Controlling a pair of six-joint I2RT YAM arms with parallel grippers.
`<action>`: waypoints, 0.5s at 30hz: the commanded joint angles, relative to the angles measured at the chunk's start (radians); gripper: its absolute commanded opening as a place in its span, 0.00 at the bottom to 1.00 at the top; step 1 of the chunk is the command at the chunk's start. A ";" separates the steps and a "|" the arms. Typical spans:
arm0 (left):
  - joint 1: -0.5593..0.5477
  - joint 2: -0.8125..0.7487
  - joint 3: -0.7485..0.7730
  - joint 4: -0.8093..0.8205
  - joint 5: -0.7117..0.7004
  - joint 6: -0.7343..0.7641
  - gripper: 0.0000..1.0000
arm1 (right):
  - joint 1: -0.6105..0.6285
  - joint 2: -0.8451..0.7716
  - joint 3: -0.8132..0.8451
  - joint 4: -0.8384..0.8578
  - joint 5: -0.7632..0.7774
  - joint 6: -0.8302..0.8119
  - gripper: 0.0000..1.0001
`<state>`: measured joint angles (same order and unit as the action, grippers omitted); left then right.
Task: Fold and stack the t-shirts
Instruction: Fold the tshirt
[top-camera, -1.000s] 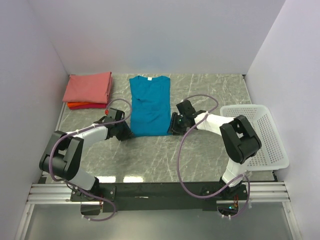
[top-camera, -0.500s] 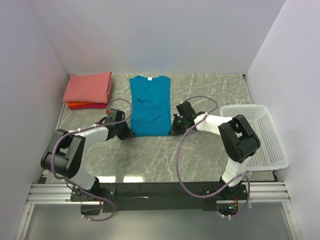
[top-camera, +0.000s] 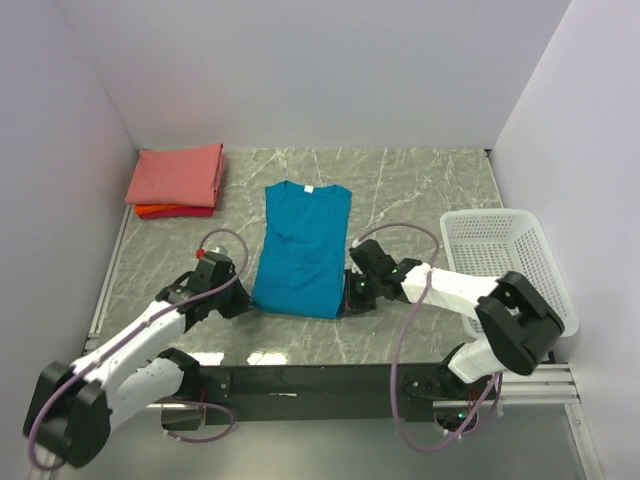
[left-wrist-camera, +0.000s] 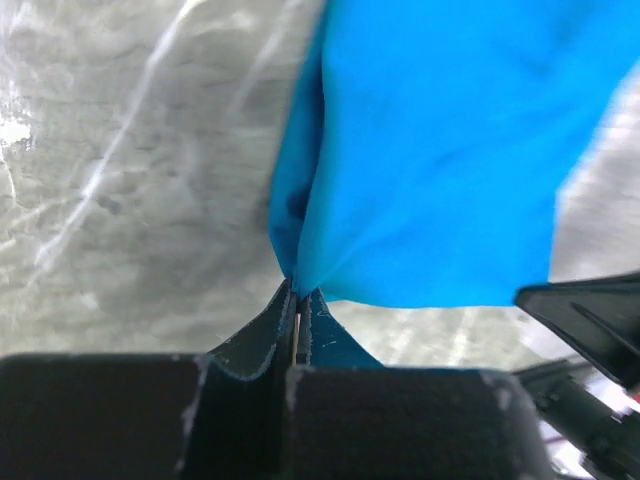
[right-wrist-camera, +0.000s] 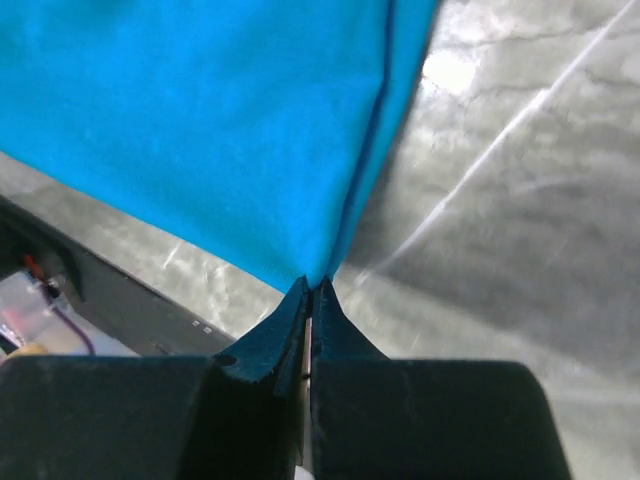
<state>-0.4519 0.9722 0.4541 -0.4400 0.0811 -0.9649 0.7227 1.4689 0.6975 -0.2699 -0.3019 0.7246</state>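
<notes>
Far left corner of the table (top-camera: 420, 190): folded salmon-pink t-shirt (top-camera: 178, 175) sits on two folded t-shirts, one orange and one red, only the lower ones' near edges showing. The stack is well apart from both arms.

Left gripper (top-camera: 250, 305) is low at the near-left corner of the teal t-shirt (top-camera: 300, 245). Wrist view shows the fingers pinched together with the blue hem clamped between the tips and the cloth bunched into a vertical crease just above the pinch. The left arm's cable (top-camera: 222, 238) loops over bare table just left of the shirt.

The teal shirt lies flat mid-table, slightly skewed, collar and white neck label (top-camera: 309, 188) at the far end, sleeves tucked in so it reads as a long panel.

Right gripper (top-camera: 346, 304) is at the near-right corner, also closed tight on the hem; its wrist view shows the cloth edge pulled up into the tips with a folded seam running away from them.

Right arm and its cable lie across the table between shirt and white mesh basket (top-camera: 510, 265), which sits at the right edge against the wall.
</notes>
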 joint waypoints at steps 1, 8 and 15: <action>-0.001 -0.093 0.078 -0.065 -0.044 0.006 0.01 | -0.003 -0.102 0.063 -0.096 0.090 -0.003 0.00; -0.001 -0.028 0.256 0.012 -0.128 0.044 0.01 | -0.071 -0.117 0.260 -0.232 0.190 -0.086 0.00; 0.022 0.193 0.477 0.119 -0.257 0.123 0.01 | -0.172 -0.016 0.443 -0.199 0.254 -0.157 0.00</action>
<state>-0.4473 1.0908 0.8146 -0.4042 -0.0879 -0.9096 0.5835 1.4139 1.0554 -0.4622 -0.1112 0.6212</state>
